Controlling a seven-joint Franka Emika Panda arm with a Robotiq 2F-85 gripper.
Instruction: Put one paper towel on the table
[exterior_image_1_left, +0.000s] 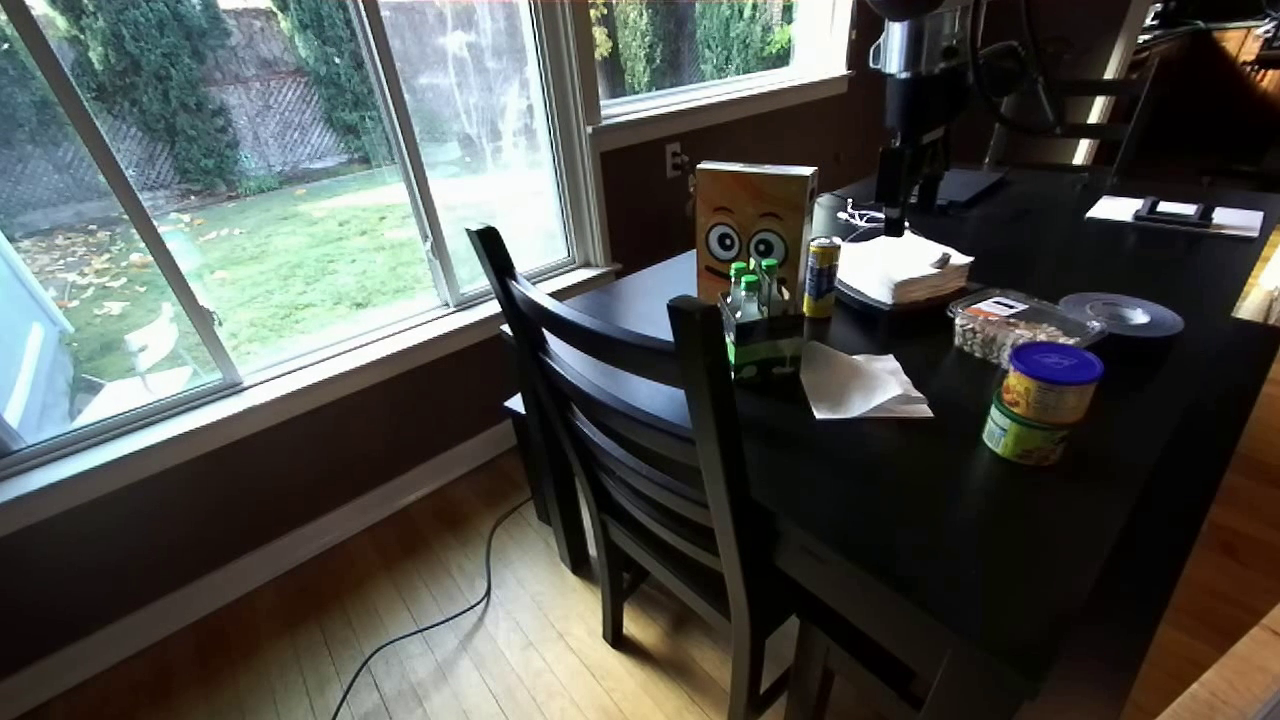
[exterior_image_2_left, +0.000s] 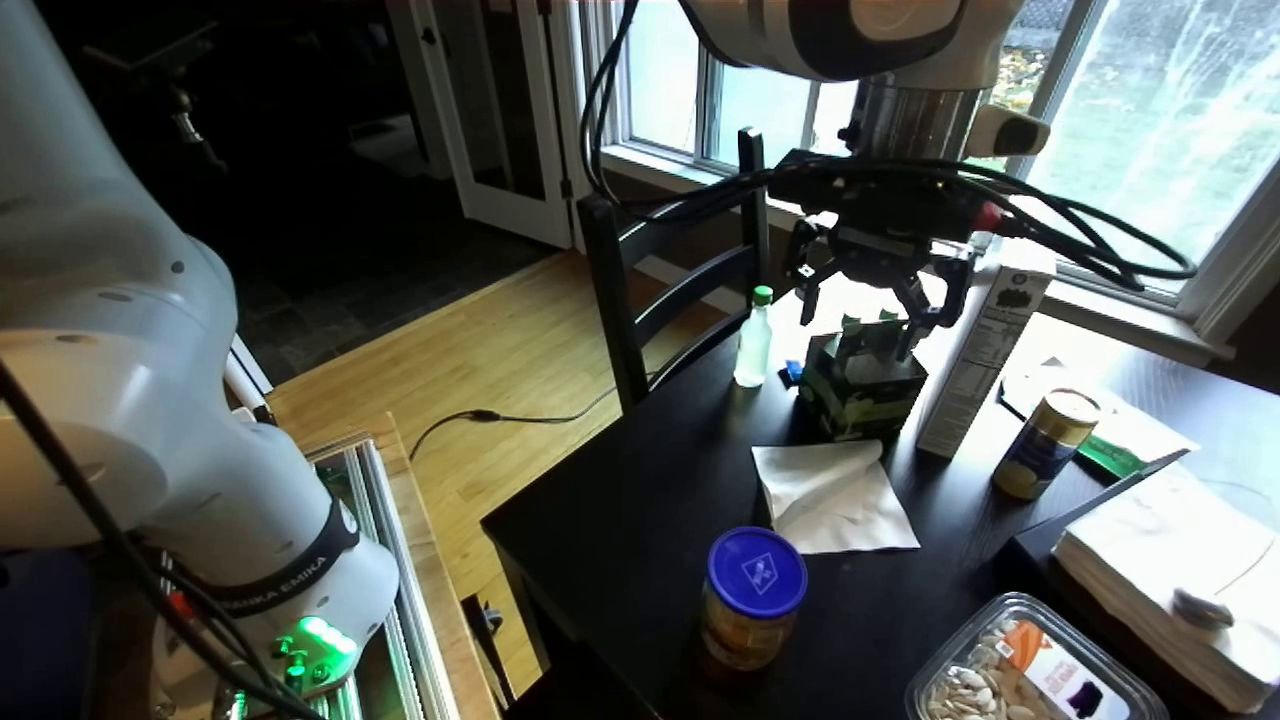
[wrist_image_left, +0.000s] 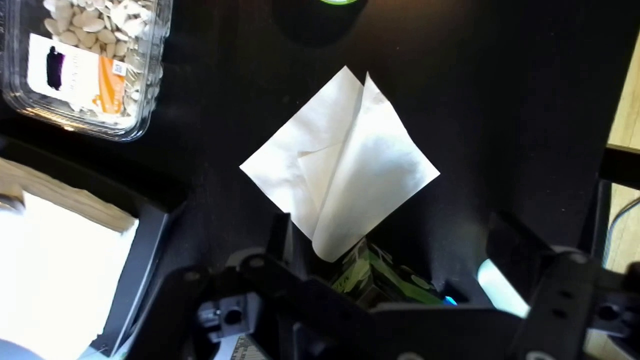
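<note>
We see a white paper towel (exterior_image_2_left: 835, 510), a near-black counter (exterior_image_2_left: 620, 520) and black fingers (exterior_image_2_left: 809, 300). We count among the brighter colours a blue lid (exterior_image_1_left: 1056, 362), a yellow tub (exterior_image_1_left: 1046, 400), a green tub (exterior_image_1_left: 1024, 438) and green bottle caps (exterior_image_1_left: 749, 283). We find the bottle carrier (exterior_image_2_left: 860, 388) black and green, the can (exterior_image_1_left: 821, 282) yellow and dark blue, the box (exterior_image_1_left: 748, 215) orange with black-and-white cartoon eyes.

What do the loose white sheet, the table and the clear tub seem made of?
White sheet: probably thin, matte paper, given its soft creases. Table: possibly dark wood, with faint streaks in its daylit gloss. Clear tub: apparently plastic, transparent with a shiny moulded rim.
</note>
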